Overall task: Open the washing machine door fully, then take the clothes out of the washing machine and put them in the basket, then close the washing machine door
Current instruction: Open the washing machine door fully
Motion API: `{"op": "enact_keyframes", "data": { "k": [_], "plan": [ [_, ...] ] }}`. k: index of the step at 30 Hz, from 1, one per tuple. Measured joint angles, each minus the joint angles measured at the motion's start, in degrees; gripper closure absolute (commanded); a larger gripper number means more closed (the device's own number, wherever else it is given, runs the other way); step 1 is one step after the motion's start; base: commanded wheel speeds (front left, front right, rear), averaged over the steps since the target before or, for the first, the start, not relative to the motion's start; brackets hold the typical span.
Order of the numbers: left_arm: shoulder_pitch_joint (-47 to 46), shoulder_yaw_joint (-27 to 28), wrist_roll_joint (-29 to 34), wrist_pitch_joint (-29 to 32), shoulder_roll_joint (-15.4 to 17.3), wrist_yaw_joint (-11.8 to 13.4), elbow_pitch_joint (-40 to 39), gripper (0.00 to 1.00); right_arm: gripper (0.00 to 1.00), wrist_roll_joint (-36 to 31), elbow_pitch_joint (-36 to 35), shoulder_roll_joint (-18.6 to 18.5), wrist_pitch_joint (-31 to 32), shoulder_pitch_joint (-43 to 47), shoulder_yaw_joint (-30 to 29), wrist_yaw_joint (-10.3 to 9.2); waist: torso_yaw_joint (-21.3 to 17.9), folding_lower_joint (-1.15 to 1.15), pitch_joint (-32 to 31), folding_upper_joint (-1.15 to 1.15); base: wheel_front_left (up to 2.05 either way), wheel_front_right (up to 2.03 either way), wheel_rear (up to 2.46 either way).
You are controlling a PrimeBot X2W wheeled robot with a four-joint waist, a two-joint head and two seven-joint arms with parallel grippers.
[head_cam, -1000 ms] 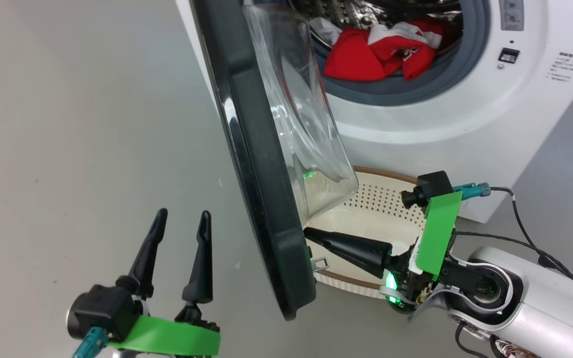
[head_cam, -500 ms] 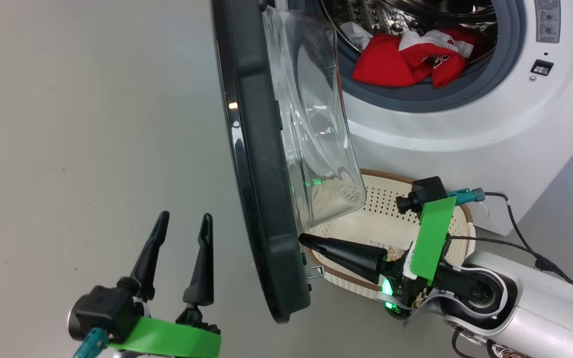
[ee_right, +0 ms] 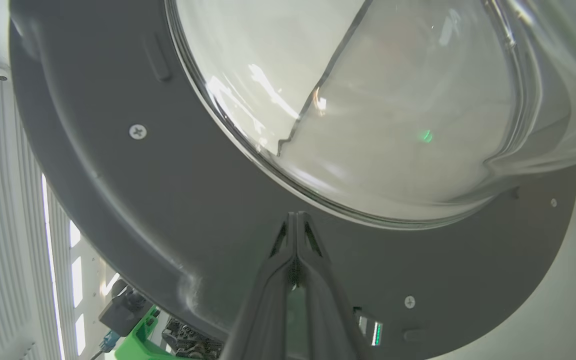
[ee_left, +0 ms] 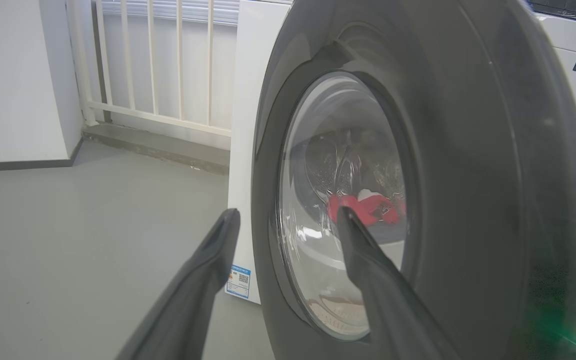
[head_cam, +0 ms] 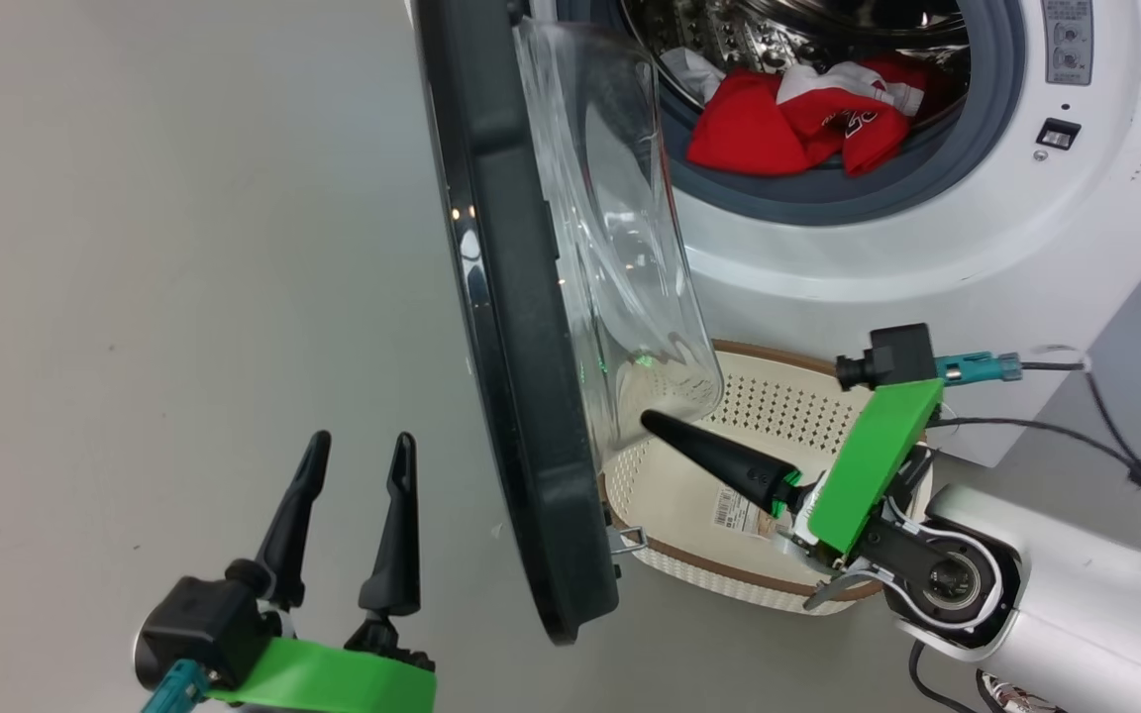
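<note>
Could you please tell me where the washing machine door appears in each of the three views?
Head view: the washing machine door stands edge-on, from top centre down to bottom centre.
Left wrist view: the door's outer face covers the right half.
Right wrist view: its dark inner rim curves from upper left, under the window, to the right.
Shared landmark: the glass bowl window.

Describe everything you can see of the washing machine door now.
The washing machine door is large and round: a wide glossy black rim around a clear, bulging glass bowl. It hangs open, edge-on to the head camera, its lower part over one end of the basket. A metal latch hook juts from its lower edge. The right gripper, fingers shut, points at its inner face below the glass; contact cannot be confirmed.
</note>
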Motion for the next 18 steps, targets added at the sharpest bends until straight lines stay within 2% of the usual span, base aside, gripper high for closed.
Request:
{"op": "enact_keyframes", "data": {
  "k": [1,2,3,7,12,18],
  "plan": [
    [0.01,0.03,-0.13,-0.01,0.00,0.00,0.02,0.00,0.39,-1.74,0.62,-0.12,-1.85,-0.26,0.44,0.00,-0.08,0.00,-0.10,0.00,0.00,0.00,0.00],
    [0.01,0.08,-0.13,-0.09,0.01,0.00,0.07,0.00,0.17,-3.75,1.30,-0.21,-3.55,-0.56,1.19,0.00,-0.14,0.00,-0.22,0.00,0.00,0.00,0.00],
    [0.01,0.13,-0.16,-0.36,0.02,0.00,0.16,0.00,0.02,-5.94,2.13,-0.30,-5.24,-0.98,2.22,0.00,-0.19,0.00,-0.34,0.00,0.00,0.00,0.00],
    [0.06,0.40,-0.55,-0.49,0.15,0.00,0.49,0.00,0.00,-15.13,6.53,-0.36,-11.91,-2.26,5.54,0.01,-0.33,0.00,-0.97,0.00,0.00,0.00,0.00],
    [0.29,0.84,-0.68,-0.87,0.64,0.01,0.74,0.00,0.00,-27.17,14.35,0.94,-14.30,-2.82,5.66,0.01,-0.63,0.00,-1.95,0.00,0.00,0.00,0.00],
    [1.52,1.13,-0.68,-1.03,1.24,0.46,0.66,0.00,0.00,-48.71,22.19,6.47,-14.47,0.34,-9.06,0.02,-1.09,0.00,-2.97,0.00,0.00,0.00,0.00]
  ]
}}
